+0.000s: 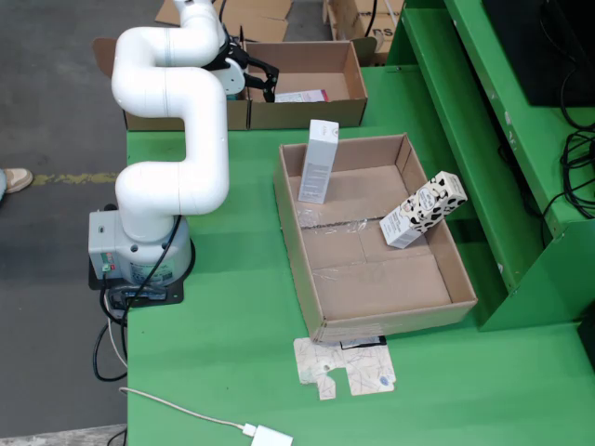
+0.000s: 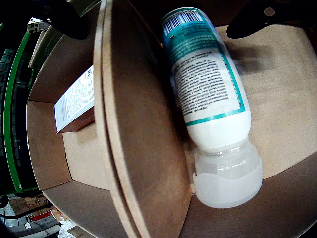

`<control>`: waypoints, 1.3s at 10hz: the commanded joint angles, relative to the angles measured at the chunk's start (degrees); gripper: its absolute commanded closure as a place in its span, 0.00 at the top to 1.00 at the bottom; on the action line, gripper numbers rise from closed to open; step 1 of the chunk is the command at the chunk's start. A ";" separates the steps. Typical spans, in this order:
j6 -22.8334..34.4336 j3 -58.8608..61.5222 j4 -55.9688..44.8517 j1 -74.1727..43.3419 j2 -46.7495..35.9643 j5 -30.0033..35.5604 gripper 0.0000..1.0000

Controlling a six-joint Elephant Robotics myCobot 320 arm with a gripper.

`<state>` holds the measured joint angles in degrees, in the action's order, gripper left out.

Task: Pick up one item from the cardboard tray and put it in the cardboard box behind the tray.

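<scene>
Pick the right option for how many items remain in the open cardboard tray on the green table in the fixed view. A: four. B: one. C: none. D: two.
D: the open cardboard tray holds a tall white carton upright at its back left and a black-spotted white carton leaning on its right wall.

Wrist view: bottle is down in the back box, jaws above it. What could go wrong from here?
1. The bottle lies on its side against the cardboard divider; it may roll when the arm leaves.
2. The gripper sits low between the box walls, so a sideways exit could snag the divider.
3. In the tray, the white carton stands upright and the spotted carton leans on the wall; either could topple on a clumsy approach.
</scene>
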<state>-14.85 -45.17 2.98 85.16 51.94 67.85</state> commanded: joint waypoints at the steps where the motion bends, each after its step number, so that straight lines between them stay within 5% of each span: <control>1: -0.36 1.27 0.42 -0.62 -1.60 -0.58 1.00; 6: -0.38 2.57 -2.68 0.75 -3.14 -2.07 1.00; 9: -0.98 20.06 -17.01 2.11 0.74 -3.93 1.00; 11: -0.98 20.06 -17.01 2.11 0.74 -3.93 1.00; 12: -1.11 45.17 -32.50 3.65 8.41 -6.47 1.00; 13: 0.05 45.17 -29.90 5.17 7.08 -9.34 1.00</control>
<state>-15.64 -30.58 -13.53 87.09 54.14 64.42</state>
